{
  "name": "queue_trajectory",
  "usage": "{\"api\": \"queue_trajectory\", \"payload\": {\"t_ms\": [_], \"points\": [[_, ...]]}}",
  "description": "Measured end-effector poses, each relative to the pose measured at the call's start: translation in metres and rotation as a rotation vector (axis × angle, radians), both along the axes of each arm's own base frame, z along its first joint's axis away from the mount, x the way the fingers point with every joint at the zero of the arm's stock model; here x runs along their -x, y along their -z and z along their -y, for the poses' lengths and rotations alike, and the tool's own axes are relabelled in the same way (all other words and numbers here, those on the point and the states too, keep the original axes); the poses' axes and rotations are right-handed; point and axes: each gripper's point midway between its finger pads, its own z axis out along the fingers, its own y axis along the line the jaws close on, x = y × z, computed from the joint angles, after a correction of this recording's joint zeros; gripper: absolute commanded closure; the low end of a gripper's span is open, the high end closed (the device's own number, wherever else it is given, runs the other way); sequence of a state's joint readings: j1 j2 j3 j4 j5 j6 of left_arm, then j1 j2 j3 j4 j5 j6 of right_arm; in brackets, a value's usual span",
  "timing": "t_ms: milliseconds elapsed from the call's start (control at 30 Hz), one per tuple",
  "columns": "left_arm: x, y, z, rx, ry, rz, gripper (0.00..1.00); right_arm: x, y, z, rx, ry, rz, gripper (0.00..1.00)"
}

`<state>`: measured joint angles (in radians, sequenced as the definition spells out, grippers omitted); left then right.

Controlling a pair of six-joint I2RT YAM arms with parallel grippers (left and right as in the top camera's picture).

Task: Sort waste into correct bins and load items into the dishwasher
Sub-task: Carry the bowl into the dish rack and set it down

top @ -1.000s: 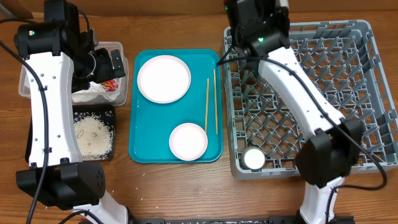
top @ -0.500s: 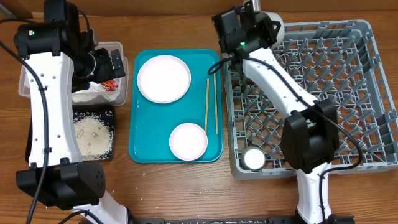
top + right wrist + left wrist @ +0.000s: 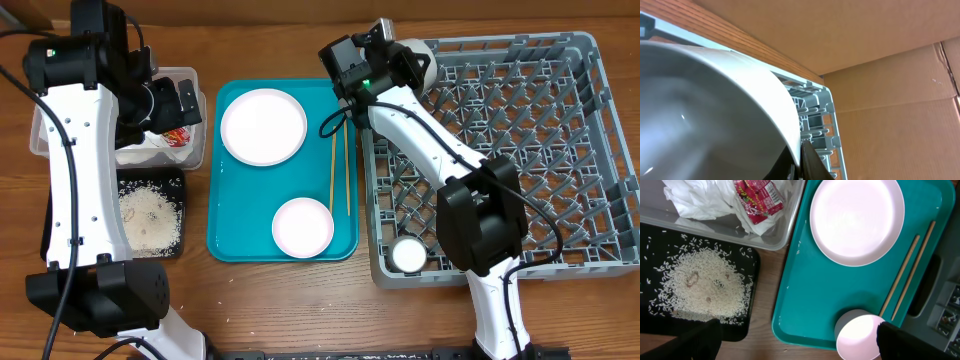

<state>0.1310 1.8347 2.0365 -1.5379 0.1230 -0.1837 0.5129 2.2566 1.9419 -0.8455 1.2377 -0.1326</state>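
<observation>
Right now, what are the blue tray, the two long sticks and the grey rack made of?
Teal tray: probably plastic, smooth and glossy, with moulded rounded corners.
Chopsticks: look like wood, pale tan and matte.
Dish rack: likely hard plastic, matte grey, moulded into a lattice with pegs.

The teal tray holds plate, bowl and chopsticks.

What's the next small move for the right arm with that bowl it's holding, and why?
Probably open the right gripper, to leave the grey-white bowl among the pegs of the dish rack. The gripper is shut on the bowl at the rack's far left corner. All else I can see in the rack is a small white cup, so the nearby rows look free.
</observation>
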Motion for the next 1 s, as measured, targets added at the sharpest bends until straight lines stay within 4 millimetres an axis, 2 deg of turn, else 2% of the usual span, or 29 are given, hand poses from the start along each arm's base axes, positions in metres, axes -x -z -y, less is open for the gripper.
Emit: {"api": "queue_trajectory", "payload": {"t_ms": [133, 333, 500, 633, 833, 900, 1000], "points": [[0.000, 0.000, 0.000, 0.000, 0.000, 0.000, 0.00, 0.008, 0.006, -0.010, 0.020, -0.029, -0.054, 0.76], [0.000, 0.000, 0.000, 0.000, 0.000, 0.000, 0.00, 0.021, 0.014, -0.046, 0.036, -0.110, -0.102, 0.51], [0.000, 0.000, 0.000, 0.000, 0.000, 0.000, 0.00, 0.031, 0.014, -0.072, 0.041, -0.166, -0.108, 0.20], [0.000, 0.000, 0.000, 0.000, 0.000, 0.000, 0.00, 0.033, 0.015, -0.081, 0.034, -0.183, -0.104, 0.01], [0.000, 0.000, 0.000, 0.000, 0.000, 0.000, 0.00, 0.032, 0.019, -0.082, -0.020, -0.185, -0.102, 0.00], [0.000, 0.000, 0.000, 0.000, 0.000, 0.000, 0.00, 0.032, 0.025, -0.090, -0.112, -0.214, -0.123, 0.00], [0.000, 0.000, 0.000, 0.000, 0.000, 0.000, 0.00, 0.035, 0.030, -0.115, -0.348, -0.295, -0.170, 0.01]]}}
